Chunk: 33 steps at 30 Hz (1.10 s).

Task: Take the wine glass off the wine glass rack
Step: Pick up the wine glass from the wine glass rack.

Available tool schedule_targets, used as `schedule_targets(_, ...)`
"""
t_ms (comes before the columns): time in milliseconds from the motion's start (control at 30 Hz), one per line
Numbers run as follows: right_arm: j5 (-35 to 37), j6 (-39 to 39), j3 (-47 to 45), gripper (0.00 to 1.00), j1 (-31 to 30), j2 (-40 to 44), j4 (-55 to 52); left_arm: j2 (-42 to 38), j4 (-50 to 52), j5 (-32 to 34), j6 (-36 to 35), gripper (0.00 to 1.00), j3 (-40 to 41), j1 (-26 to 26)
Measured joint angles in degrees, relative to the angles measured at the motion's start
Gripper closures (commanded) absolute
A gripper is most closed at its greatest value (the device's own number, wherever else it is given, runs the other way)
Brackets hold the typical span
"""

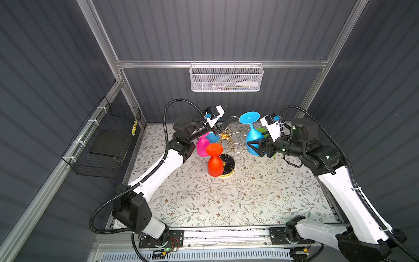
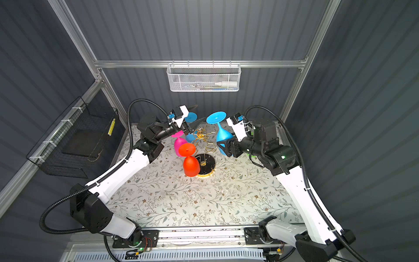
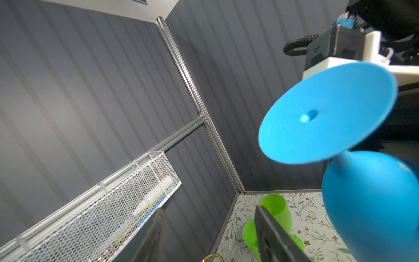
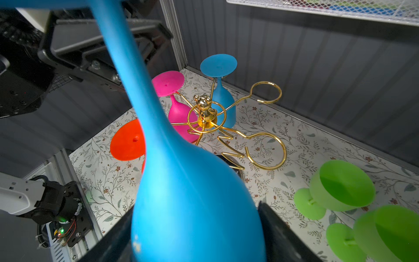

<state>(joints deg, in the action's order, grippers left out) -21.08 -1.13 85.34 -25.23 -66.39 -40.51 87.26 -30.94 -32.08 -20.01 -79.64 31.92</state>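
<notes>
- The wine glass [image 1: 253,136], blue, is found clamped at its bowl between the jaws of the right gripper [image 1: 258,145]. This is confirmed in the right wrist view, where the bowl fills the gap.
- The glass is held inverted, foot [image 1: 249,117] uppermost. Its long axis is tilted so that the foot leans toward the wine glass rack [image 4: 205,111].
- The rack is placed to the robot's left of the glass. The foot is judged clear of the empty rings [image 4: 265,82], though it is near one in both top views.
- The left gripper [image 1: 226,115] is seen just beside the rack's top, jaws apart, with nothing between them.
- The next move is judged to require that the foot be brought to the left gripper and grasped by it before the right gripper lets go.
- A pink glass [image 1: 202,146], a red glass [image 1: 215,166] and a second blue glass [image 4: 223,97] are noted hanging on the rack.
</notes>
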Motion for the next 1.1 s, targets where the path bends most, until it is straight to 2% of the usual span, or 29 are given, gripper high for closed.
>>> schedule_targets(433, -1.49, 1.18, 1.31, 0.57, -0.07, -1.81, -1.25, 0.26, -2.51, -9.14, -5.09, 0.42, 1.03, 0.00)
schedule_targets(1100, -2.08, 2.47, 1.95, 0.60, -0.76, -3.13, -2.03, 2.67, -9.49, -12.57, -4.87, 0.50, 0.96, 0.50)
